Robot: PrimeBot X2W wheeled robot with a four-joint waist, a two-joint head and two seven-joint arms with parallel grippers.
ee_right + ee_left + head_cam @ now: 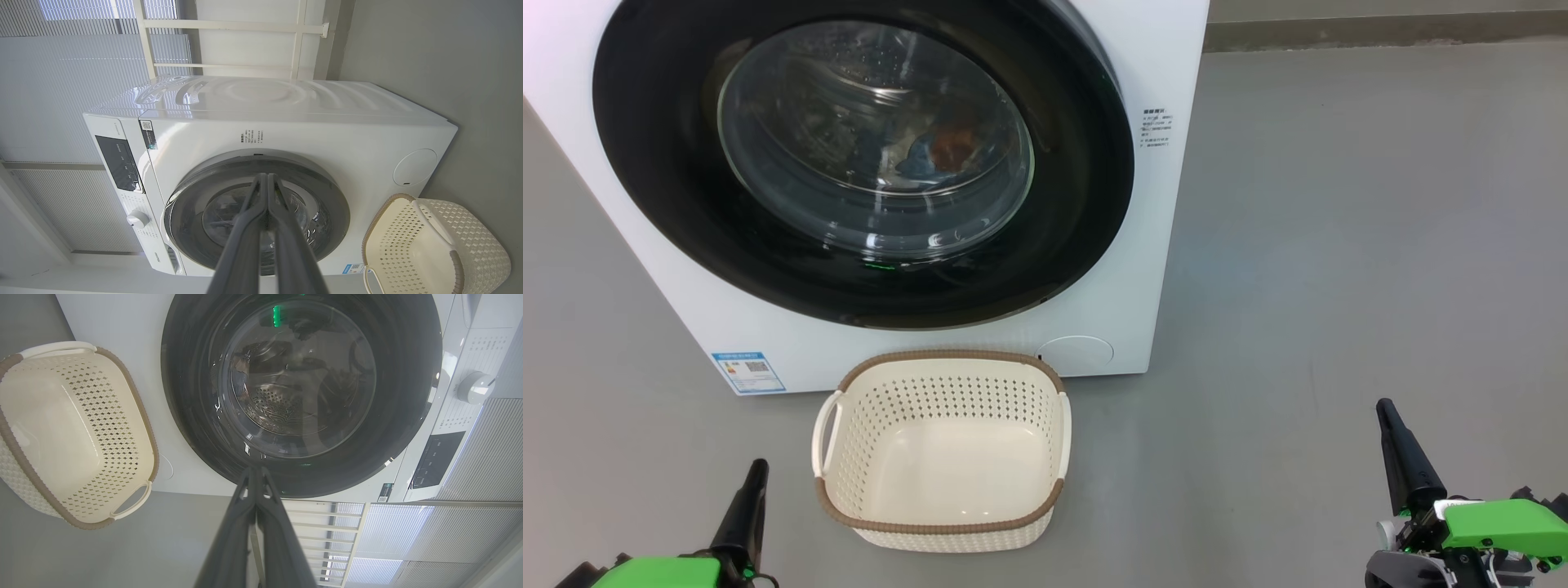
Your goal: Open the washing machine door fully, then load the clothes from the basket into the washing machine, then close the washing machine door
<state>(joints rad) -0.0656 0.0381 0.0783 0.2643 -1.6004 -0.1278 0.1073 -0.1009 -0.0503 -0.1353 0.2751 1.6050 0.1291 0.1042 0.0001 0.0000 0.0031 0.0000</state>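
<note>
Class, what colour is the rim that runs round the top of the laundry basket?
Brown, woven-looking. The basket rim shows best in the head view.

Your left gripper (759,465) and right gripper (1383,406) each have long, tapering black fingers (1409,465) on a bright green housing (1507,527), with grey metal hardware (1401,563) under the right.

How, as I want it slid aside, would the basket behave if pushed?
Probably light and easy to slide: the basket is empty perforated plastic on smooth floor. Its low, wide shape makes tipping unlikely.
</note>
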